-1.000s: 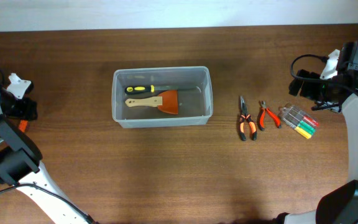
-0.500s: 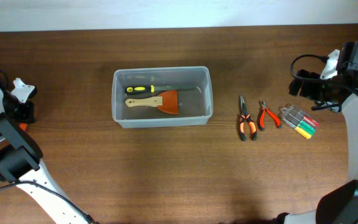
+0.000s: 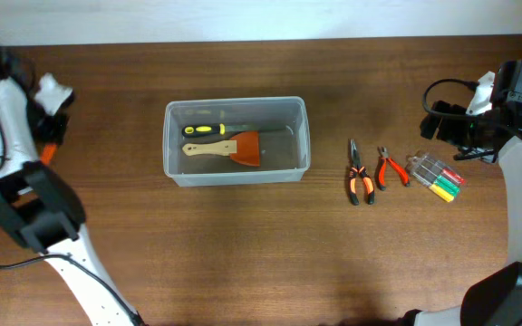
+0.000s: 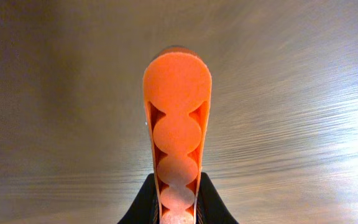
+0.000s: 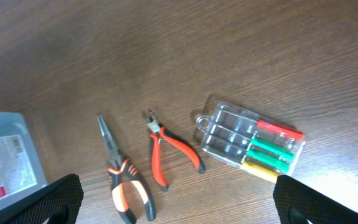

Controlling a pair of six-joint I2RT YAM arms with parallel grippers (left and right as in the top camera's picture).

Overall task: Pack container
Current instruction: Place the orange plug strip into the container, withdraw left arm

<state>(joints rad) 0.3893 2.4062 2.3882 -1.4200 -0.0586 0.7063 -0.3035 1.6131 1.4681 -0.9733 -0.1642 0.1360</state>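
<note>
On the wooden table (image 3: 243, 254), the clear container (image 3: 235, 177) sits left of centre, holding a putty knife (image 3: 229, 148) and a screwdriver (image 3: 208, 129). The right gripper (image 5: 176, 196) hangs wide open and empty above the screwdriver set (image 5: 250, 143), long-nose pliers (image 5: 120, 174) and side cutters (image 5: 166, 152). The left gripper (image 4: 177, 81), well left of the container, is closed on an orange object.

White barcode label (image 5: 5, 165) on container (image 5: 5, 123) wall, print too blurred to read

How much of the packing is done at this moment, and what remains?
Done: a screwdriver and a scraper lie in the container. In hand: an orange object in the left hand; the right hand is open above the table. To do: pliers, cutters and a case lie on the table, right of the container.
</note>
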